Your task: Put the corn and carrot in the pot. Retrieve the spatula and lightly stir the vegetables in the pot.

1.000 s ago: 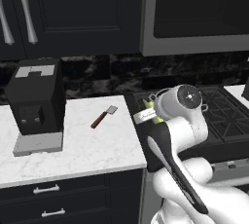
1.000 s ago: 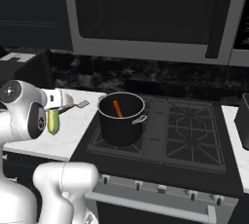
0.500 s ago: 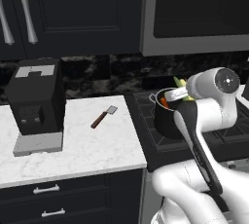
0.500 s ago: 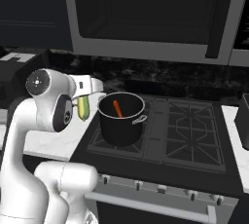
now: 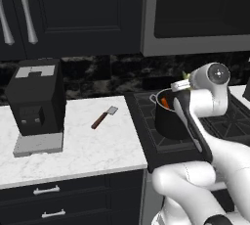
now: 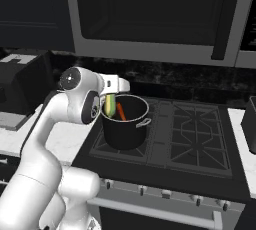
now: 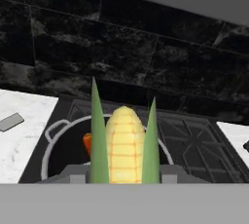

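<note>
The two-finger tool [image 6: 112,105] grips the short yellow corn cob with green husk [image 7: 124,145], which stands upright in the lower centre of the hand view between the finger tips. In the right base view the corn [image 6: 110,105] hangs at the left rim of the tall dark grey cylindrical metal pot [image 6: 125,126], just left of centre in the frame, about level with the pot's mouth.

The thin orange-red carrot [image 6: 121,111] leans inside the pot, its upper end near the rim; in the hand view its orange tip [image 7: 87,143] shows just left of the corn, inside the pot's lighter rim [image 7: 47,146]. In the left base view the pot [image 5: 169,120] sits right of centre, partly covered by the white arm, with the carrot [image 5: 165,102] visible at its mouth.

The pot stands on the front left burner of the black stove [image 6: 195,136].

The small spatula with reddish-brown wooden handle and flat grey blade [image 5: 104,117] lies on the white marble worktop [image 5: 83,146], well apart from the pot, centre left of the left base view. A black coffee machine [image 5: 35,104] stands further left on the same worktop.
</note>
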You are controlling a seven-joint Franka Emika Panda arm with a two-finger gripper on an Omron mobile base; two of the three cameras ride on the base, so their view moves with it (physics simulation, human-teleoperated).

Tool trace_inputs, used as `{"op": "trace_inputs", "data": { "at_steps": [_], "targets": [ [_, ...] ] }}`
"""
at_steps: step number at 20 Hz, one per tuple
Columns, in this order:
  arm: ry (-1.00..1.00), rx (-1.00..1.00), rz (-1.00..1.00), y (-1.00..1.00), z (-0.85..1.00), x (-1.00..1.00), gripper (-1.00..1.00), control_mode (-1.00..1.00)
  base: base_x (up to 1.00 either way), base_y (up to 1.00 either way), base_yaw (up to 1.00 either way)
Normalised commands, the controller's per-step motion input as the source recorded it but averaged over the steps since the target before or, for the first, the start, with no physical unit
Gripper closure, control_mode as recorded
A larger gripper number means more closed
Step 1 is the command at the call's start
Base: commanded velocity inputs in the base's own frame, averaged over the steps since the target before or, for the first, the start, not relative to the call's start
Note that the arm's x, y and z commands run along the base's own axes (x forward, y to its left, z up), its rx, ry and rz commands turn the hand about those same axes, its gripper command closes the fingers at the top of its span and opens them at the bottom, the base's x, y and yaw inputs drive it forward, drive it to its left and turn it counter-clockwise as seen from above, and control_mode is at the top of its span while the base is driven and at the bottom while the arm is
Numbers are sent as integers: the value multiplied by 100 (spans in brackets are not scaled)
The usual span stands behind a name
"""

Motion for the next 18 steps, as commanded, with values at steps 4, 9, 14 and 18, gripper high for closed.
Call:
{"op": "trace_inputs", "data": {
  "at_steps": [4,9,14,18],
  "targets": [
    [-2,9,-3,-29,-23,66,100,-100,0,0,0],
    [-16,10,0,-1,-28,43,100,-100,0,0,0],
    [-20,2,0,-2,-33,29,100,-100,0,0,0],
    [-8,0,0,-4,-17,24,100,-100,0,0,0]
  ]
}}
